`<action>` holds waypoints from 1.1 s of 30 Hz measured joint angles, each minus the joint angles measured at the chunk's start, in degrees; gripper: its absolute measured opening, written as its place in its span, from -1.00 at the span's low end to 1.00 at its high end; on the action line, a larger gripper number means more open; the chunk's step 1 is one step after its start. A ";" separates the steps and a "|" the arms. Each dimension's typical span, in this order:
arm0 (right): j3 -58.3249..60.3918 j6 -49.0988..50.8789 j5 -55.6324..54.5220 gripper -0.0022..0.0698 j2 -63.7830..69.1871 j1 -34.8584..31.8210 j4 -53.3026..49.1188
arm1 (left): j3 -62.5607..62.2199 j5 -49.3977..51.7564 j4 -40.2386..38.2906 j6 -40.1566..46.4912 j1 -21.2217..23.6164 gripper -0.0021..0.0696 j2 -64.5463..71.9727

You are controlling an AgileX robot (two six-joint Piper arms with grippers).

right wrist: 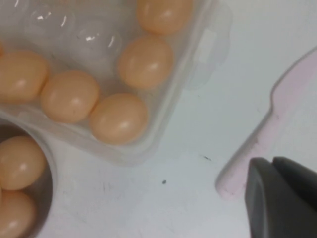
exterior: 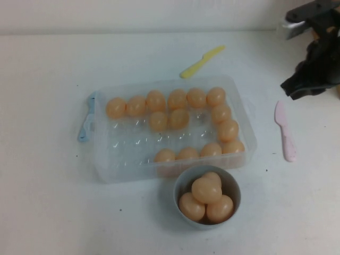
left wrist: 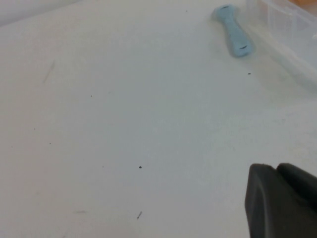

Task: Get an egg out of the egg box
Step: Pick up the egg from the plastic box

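Note:
The clear egg box [exterior: 122, 171] lies mid-table with a light blue clip [exterior: 86, 121] at its left end. Several peach-orange eggs fill its far row, right side and near-right cells; two more sit in the second row. My right gripper [exterior: 298, 89] hovers at the far right, beyond the box's right end, shut and empty. In the right wrist view the gripper [right wrist: 271, 161] is over the table beside the box corner [right wrist: 198, 54] and its eggs [right wrist: 145, 62]. My left gripper [left wrist: 275, 167] is shut and empty over bare table, out of the high view, well away from the clip [left wrist: 235, 29].
A round grey-blue bowl [exterior: 183, 183] holding several eggs stands against the box's near side; it also shows in the right wrist view [right wrist: 47, 168]. A pink plastic knife [exterior: 285, 130] lies right of the box, below the right gripper. A yellow knife [exterior: 202, 61] lies behind the box.

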 joint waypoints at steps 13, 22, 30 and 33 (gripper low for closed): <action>-22.40 0.00 0.76 -0.96 21.25 8.81 -2.02 | 0.00 0.00 0.22 0.00 0.00 -0.95 0.00; -33.71 -1.22 -4.58 0.23 32.25 11.80 0.60 | 0.00 0.00 0.25 0.00 0.00 -0.95 0.00; -34.75 -1.33 -11.79 0.39 35.71 12.39 2.83 | 0.00 0.09 2.42 0.00 0.00 -0.95 0.00; -34.83 -1.44 -12.49 0.37 36.20 12.39 2.83 | 0.00 0.09 2.91 0.00 0.00 -0.95 0.00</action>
